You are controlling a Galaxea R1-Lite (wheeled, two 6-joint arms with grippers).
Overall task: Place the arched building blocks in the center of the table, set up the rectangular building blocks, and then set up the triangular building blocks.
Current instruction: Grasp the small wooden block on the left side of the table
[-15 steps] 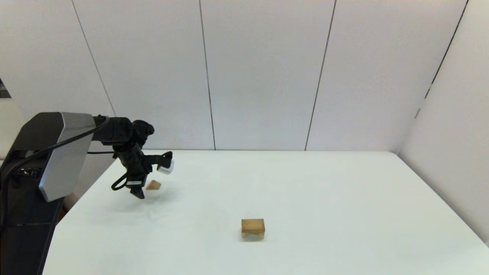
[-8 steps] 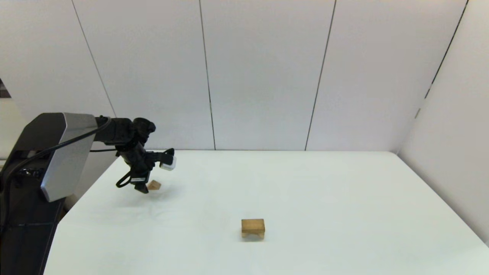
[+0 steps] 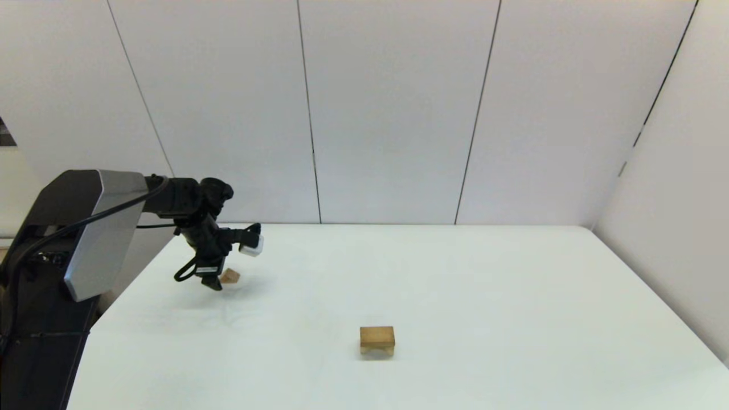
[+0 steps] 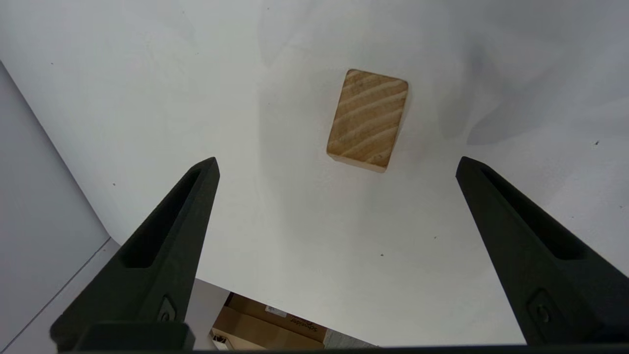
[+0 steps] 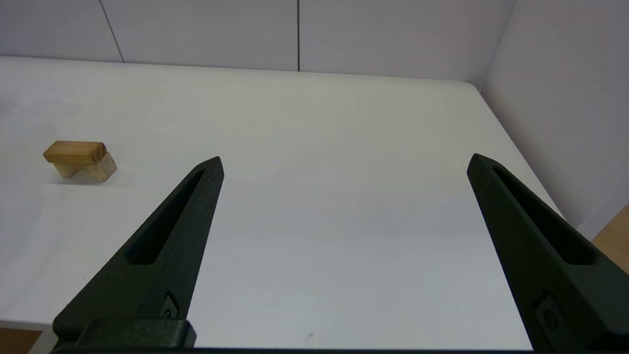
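Three blocks on view: you see one block (image 4: 368,120) lying flat on the table (image 3: 484,296) just beyond the left gripper's tips, and an arched block (image 3: 377,340) with another on top well away from it toward the table's middle.
Left gripper (image 4: 336,164): released, fingers spread wide, hovering above the table with nothing between them.
Block ahead: from above it reads as a flat oblong; in the head view it looks wedge-like, so its shape stays uncertain.
Arched block: standing with its notch downward; the rectangular block lies on it.
Right gripper (image 5: 344,162): released, parked well above the table.
Advice: centre your fingers over the block's narrower sides, descend squarely, then close.
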